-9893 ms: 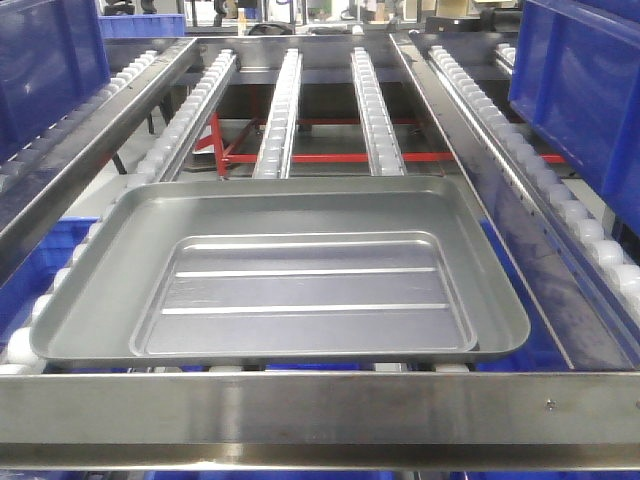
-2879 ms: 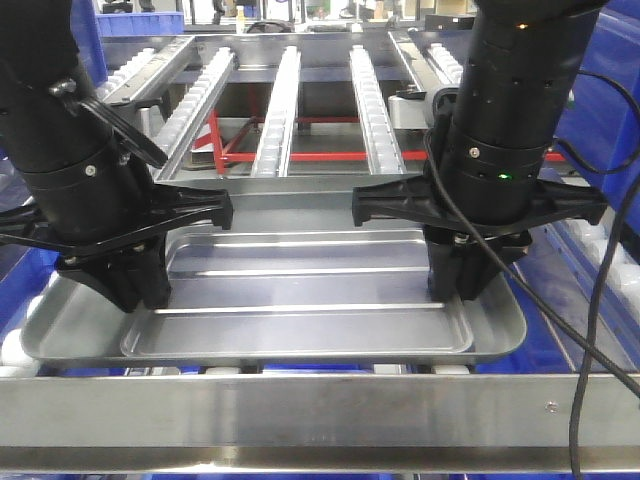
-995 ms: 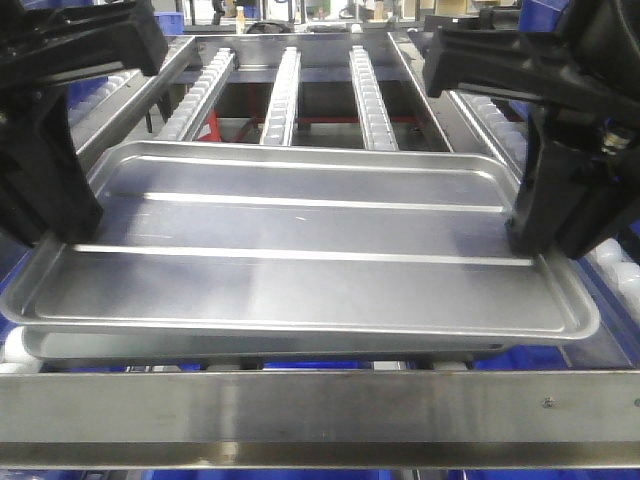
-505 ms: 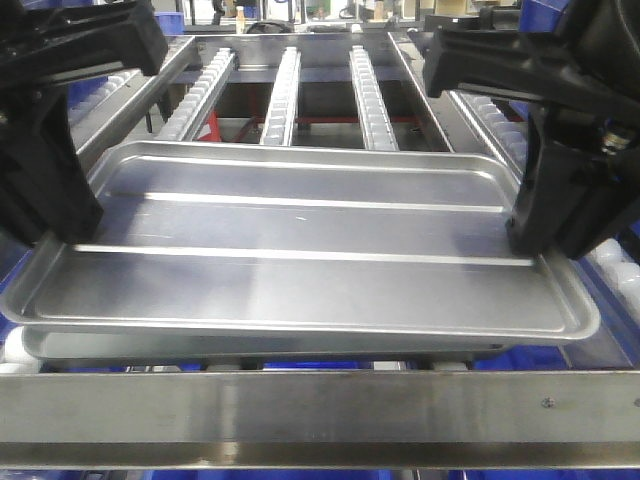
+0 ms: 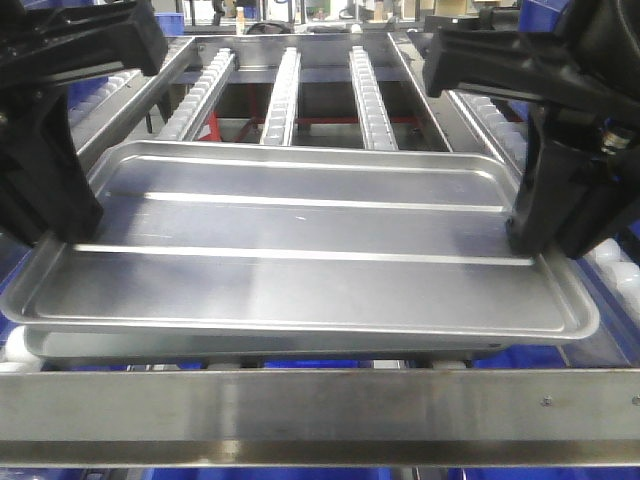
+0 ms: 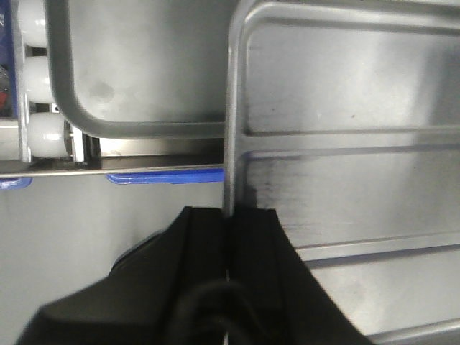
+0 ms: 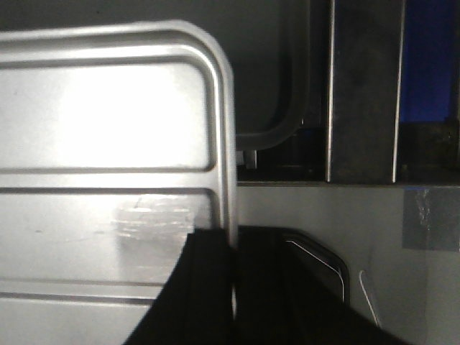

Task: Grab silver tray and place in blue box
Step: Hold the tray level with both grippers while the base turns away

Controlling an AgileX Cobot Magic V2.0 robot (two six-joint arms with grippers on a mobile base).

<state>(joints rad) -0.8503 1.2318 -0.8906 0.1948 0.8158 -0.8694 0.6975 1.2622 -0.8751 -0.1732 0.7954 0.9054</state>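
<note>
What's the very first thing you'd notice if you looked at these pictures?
A big shiny silver tray fills the middle, held in the air over the roller rails. Black grippers pinch its rim: the left gripper on its left edge, the right gripper on its right edge. Just underneath sits a second tray.
</note>
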